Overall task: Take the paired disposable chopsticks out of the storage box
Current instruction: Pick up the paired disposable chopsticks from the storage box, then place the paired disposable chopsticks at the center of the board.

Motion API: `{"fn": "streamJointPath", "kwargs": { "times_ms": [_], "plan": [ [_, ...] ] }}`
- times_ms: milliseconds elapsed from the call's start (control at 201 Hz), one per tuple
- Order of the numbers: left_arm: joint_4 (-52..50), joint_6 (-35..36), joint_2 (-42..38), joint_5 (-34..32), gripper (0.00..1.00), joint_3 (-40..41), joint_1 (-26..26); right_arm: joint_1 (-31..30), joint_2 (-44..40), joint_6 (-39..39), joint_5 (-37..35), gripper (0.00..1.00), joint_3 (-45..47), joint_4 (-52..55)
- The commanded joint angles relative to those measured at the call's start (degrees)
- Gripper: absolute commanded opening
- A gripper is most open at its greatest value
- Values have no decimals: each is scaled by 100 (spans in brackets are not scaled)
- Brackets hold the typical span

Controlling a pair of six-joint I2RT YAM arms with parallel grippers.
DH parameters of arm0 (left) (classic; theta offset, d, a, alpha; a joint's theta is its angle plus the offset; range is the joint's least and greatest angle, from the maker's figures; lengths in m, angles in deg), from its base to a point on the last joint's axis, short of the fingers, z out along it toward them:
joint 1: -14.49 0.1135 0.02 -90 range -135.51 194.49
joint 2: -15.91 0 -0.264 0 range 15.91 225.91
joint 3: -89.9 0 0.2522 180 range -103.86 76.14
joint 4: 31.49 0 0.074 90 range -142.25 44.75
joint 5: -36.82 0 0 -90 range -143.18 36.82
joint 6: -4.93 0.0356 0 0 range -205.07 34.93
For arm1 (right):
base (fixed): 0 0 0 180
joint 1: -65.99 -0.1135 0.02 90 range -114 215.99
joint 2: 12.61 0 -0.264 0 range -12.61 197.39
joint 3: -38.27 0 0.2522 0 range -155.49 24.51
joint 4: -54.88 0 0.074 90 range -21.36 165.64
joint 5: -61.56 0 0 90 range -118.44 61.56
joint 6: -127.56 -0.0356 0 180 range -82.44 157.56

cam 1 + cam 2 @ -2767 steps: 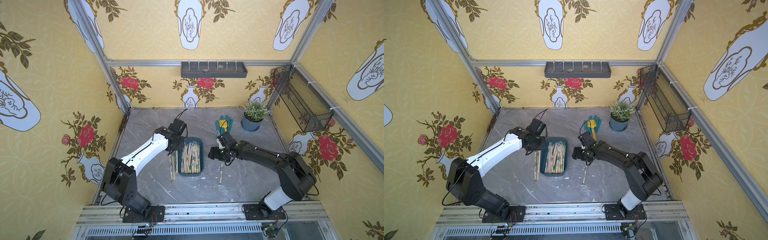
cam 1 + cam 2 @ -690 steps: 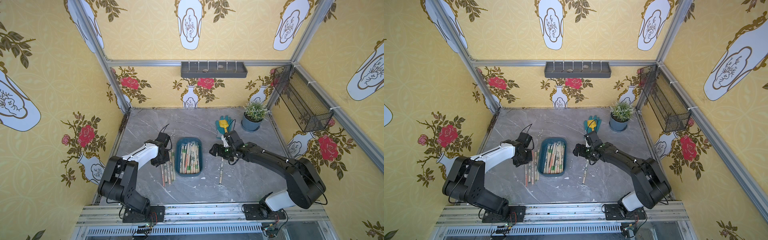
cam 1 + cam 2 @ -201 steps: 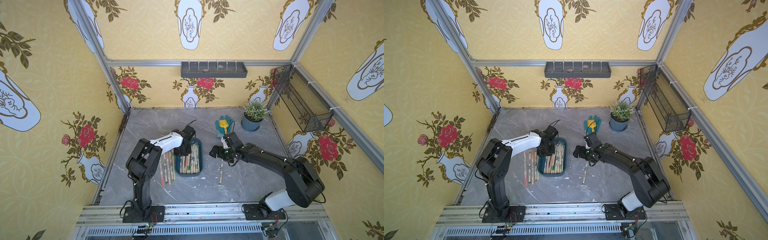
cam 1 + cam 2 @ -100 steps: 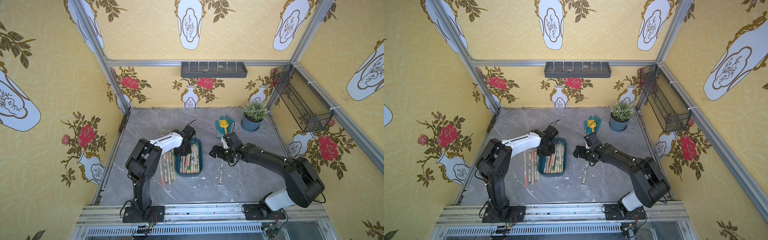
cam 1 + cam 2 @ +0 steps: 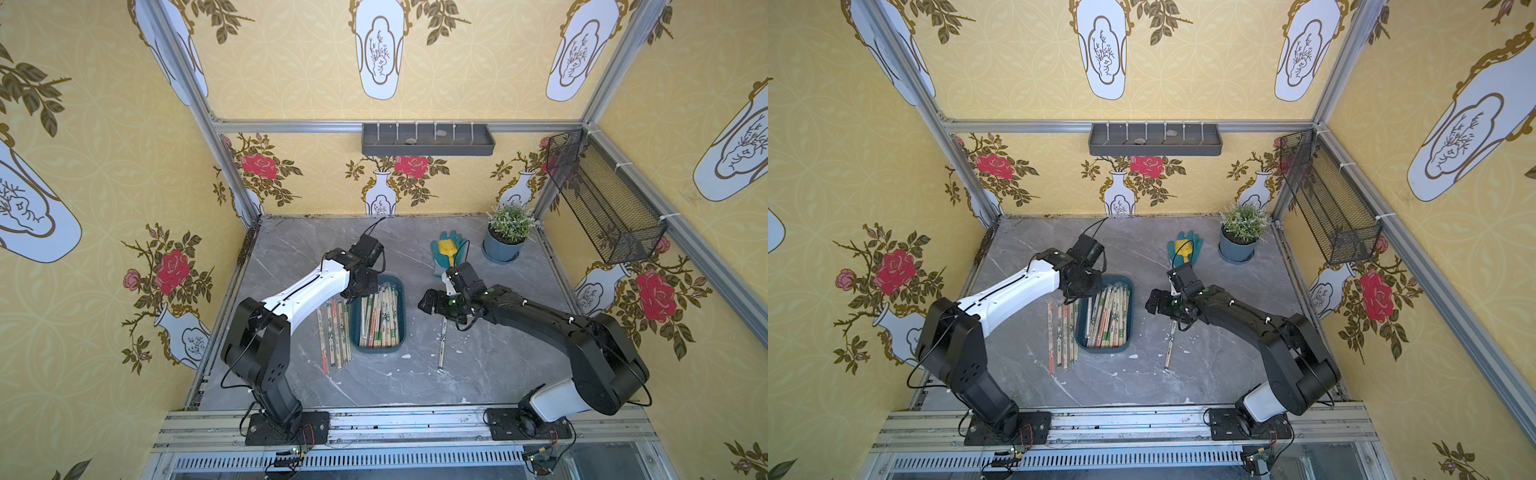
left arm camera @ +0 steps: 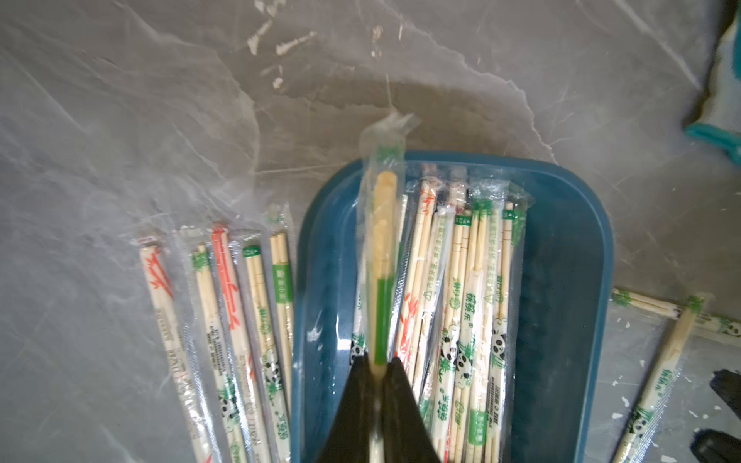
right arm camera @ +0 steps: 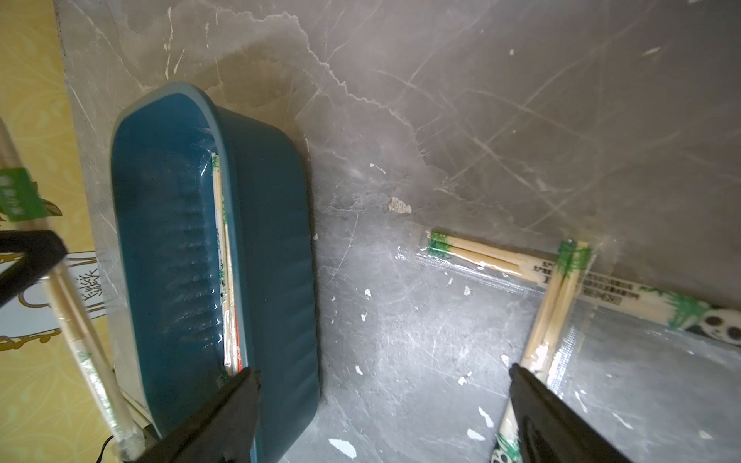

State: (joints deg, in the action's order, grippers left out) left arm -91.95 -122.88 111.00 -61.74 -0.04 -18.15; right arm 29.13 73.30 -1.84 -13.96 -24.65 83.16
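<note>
Laid-out row [image 5: 332,332] of wrapped pairs: set flat on the surface [image 5: 395,386], just beside the storage box [image 5: 377,350]. Paired disposable chopsticks [image 5: 380,316]: many are kept in the box, packed lengthwise. Left hand [image 6: 377,366]: clamped tight on one green-printed held pair [image 6: 381,248], tilted up above the others. Risk: the slick wrapper may be slid out of so narrow a pinch, or a neighbour dragged along by clinging film. Right hand [image 7: 383,375]: fingers apart, nothing held, placed between the box and two crossed pairs [image 7: 561,276], which may be knocked by a careless sweep.
</note>
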Motion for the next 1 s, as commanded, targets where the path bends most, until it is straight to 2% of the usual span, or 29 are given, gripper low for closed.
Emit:
{"fn": "streamJointPath", "kwargs": {
  "times_ms": [0,174,204,329,617,851,991],
  "plan": [
    [-261,181,-367,-235,0,269,178,-27,-59,-24,50,98,-99,-134],
    [-177,258,-1012,-334,0,1112,714,-124,-66,-24,142,98,-291,-182],
    [-133,256,-1088,-348,0,1273,936,-149,-59,-20,149,98,-335,-179],
    [49,196,-1229,-369,0,1882,1297,-306,7,2,136,97,-513,-163],
    [422,-9,-861,-499,0,2562,1620,-494,111,-24,114,97,-579,-152],
    [679,-118,-333,-494,0,2609,1675,-521,14,-100,71,97,-434,-187],
    [649,-89,-316,-497,16,2569,1674,-532,-70,-131,38,98,-390,-187]
  ]
}}
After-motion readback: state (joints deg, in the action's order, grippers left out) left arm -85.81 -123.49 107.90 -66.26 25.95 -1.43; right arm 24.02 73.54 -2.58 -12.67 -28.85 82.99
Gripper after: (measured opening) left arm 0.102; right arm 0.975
